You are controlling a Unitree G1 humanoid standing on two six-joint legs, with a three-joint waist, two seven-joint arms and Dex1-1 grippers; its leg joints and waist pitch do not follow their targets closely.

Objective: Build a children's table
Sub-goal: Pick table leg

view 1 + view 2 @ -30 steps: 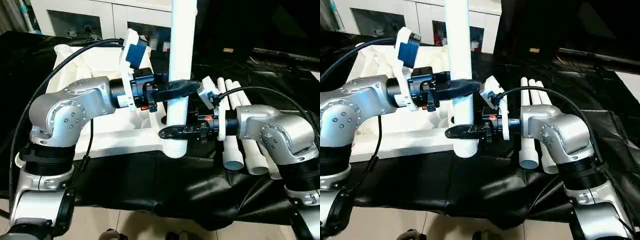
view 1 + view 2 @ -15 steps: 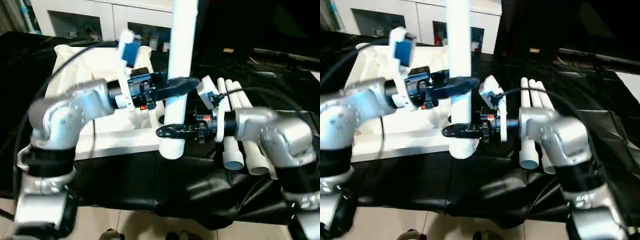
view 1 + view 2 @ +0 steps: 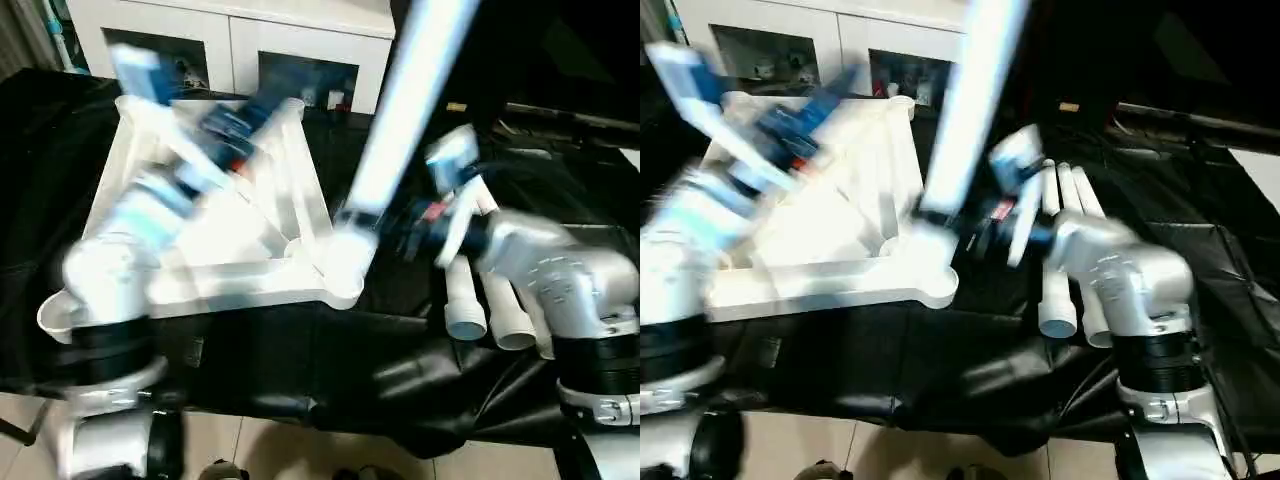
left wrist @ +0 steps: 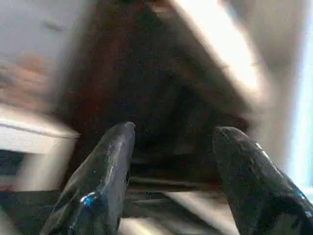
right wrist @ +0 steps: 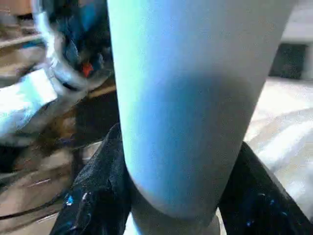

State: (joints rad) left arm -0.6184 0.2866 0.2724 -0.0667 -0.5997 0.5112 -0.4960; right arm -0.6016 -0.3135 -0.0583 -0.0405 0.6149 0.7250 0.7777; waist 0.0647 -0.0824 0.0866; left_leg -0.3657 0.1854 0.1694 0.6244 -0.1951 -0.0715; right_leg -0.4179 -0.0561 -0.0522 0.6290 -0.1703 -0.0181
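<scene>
At the tabletop's (image 3: 215, 235) near corner, your right gripper (image 5: 171, 196) clamps 1 tilted leg (image 3: 405, 110); left gripper (image 4: 171, 161) spread wide, holding nothing.

White cabinet (image 3: 250, 35) at rear, dark glass-fronted doors, small items behind the glass too blurred to identify. Black sheet (image 3: 330, 370) draped over the work surface, creased and hanging at the near edge. Pale tiled floor (image 3: 300, 455) below. Dark surroundings at right rear, with a bright strip (image 3: 1255, 165) at the far right edge.
</scene>
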